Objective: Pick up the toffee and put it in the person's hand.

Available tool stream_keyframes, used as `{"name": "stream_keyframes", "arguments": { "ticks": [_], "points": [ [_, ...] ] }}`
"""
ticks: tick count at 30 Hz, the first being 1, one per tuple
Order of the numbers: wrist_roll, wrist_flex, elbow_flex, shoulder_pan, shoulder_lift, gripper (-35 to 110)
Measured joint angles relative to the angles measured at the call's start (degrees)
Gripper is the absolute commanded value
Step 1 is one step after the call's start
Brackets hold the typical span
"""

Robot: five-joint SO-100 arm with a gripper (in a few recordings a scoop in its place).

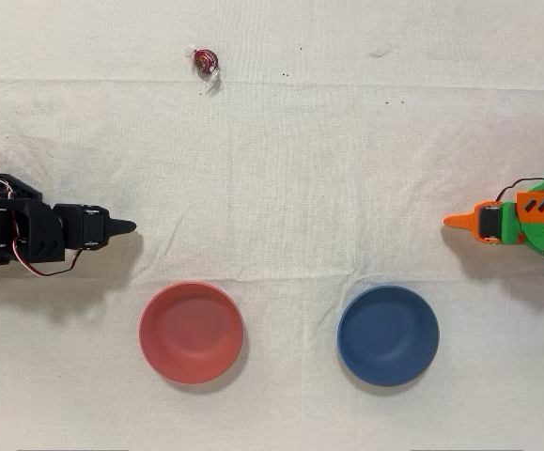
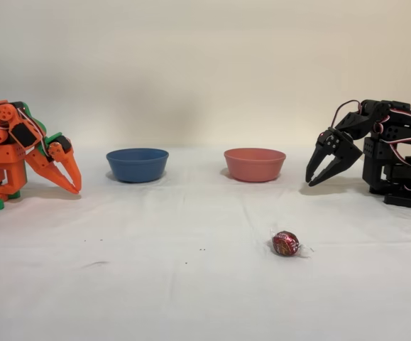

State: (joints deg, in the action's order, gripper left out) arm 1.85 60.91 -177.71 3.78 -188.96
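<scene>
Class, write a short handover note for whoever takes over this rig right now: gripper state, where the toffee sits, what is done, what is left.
Gripper: black arm folded at its base, jaws shut, holding nothing.
Toffee: lies on the cloth, untouched, well apart from the gripper; in the overhead view it is near the top edge, across the table from the pink bowl and blue bowl.
Done: nothing yet.
Left: reach, grasp the toffee, lift it, hand it to a person's hand once one is offered.

No readable text, labels or numbers anywhere.
</scene>
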Motion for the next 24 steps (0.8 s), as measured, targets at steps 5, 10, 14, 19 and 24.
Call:
{"name": "stream_keyframes", "arguments": {
  "ticks": [5, 10, 14, 19, 24],
  "points": [
    [0.0, 0.0, 0.0, 0.0, 0.0, 0],
    [0.0, 0.0, 0.0, 0.0, 0.0, 0],
    [0.0, 0.0, 0.0, 0.0, 0.0, 0],
    [0.3, -0.2, 0.0, 0.0, 0.0, 0],
    [2.5, -2.2, -1.0, 0.0, 0.0, 0]
  ]
}}
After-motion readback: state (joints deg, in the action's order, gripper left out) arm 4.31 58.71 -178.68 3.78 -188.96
